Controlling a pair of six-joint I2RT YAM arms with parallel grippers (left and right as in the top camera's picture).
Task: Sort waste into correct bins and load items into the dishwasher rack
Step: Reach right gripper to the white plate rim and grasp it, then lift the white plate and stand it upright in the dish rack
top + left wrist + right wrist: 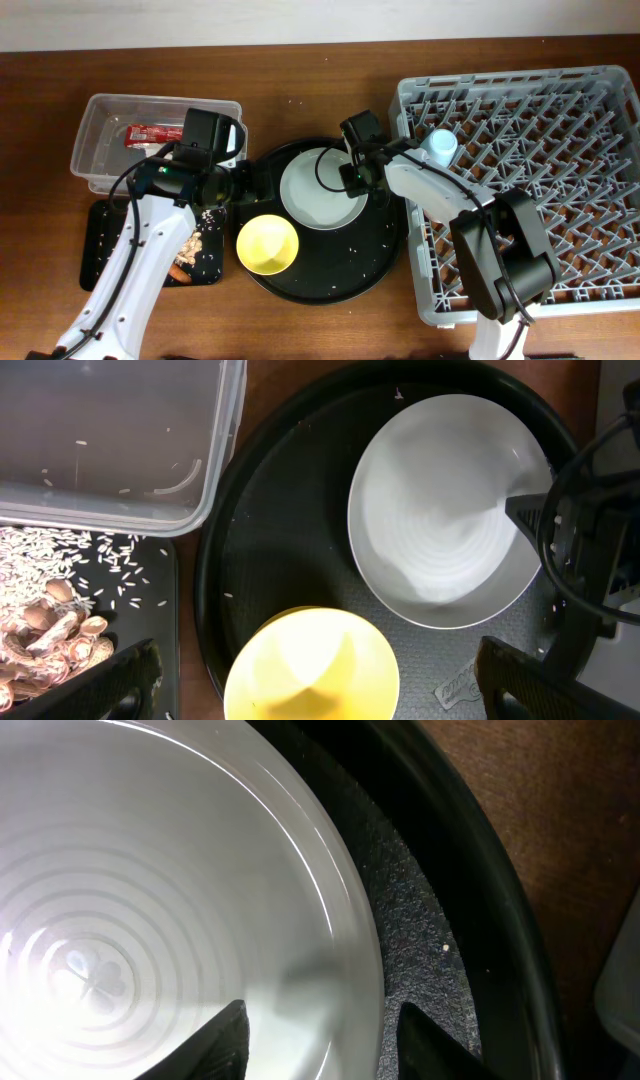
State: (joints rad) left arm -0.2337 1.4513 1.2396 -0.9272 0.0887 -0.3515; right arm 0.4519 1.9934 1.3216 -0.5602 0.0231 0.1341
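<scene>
Right gripper (320, 1015) spread apart: I have one finger over the grey-white plate (130, 900), one outside its 3 o'clock rim, placed, I judge, to pinch that edge; plate lies on the round black tray (430, 950), dishwasher rack (560, 130) at 3 o'clock

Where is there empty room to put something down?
Most of the dishwasher rack, right of the blue cup. The round black tray's strip between yellow bowl and rack. The clear tub left of the red wrapper. Crowded around the plate.
</scene>
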